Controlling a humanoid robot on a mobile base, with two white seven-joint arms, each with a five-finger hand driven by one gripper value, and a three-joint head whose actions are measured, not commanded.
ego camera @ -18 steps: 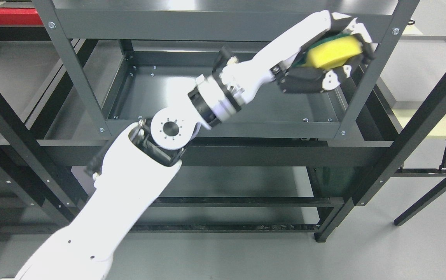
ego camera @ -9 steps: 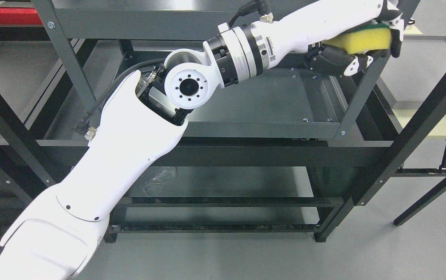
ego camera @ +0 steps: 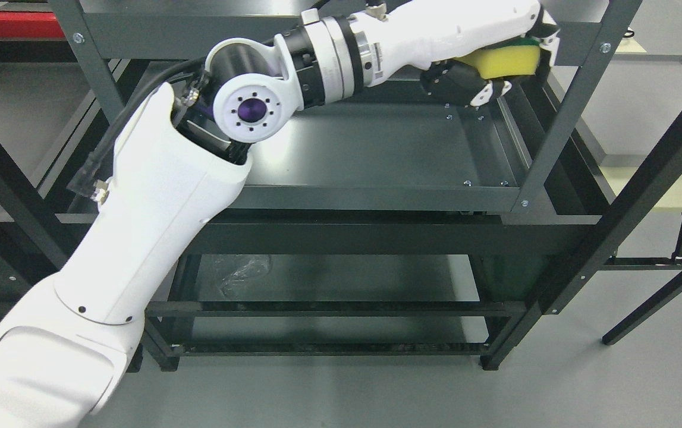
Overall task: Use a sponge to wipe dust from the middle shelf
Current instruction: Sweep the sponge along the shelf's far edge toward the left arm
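Head view: the left arm [ego camera: 156,196] comes in from the lower left and reaches up and to the right across the dark grey rack [ego camera: 561,125], its round elbow joint [ego camera: 250,110] in front of the rack's upper left. The left hand [ego camera: 489,56] sits at the top right of the picture, near the rack's right front post. Its fingers [ego camera: 465,83] are curled around a sponge [ego camera: 506,59], yellow with a thin green layer along its upper edge (only the yellow face and that green strip show). The white back of the hand lies over the sponge and the dark fingers wrap beneath it.

The sponge is held above the far right part of the middle shelf [ego camera: 388,148], a shallow metal tray with a raised rim and screw heads at its corners. Whether the sponge touches the shelf surface cannot be told; it appears raised, close under the front beam of the top shelf [ego camera: 341,27].

Below, a lower shelf [ego camera: 346,279] shows a crumpled piece of clear plastic [ego camera: 242,270] near its left side. The rack stands on a grey floor [ego camera: 555,392].
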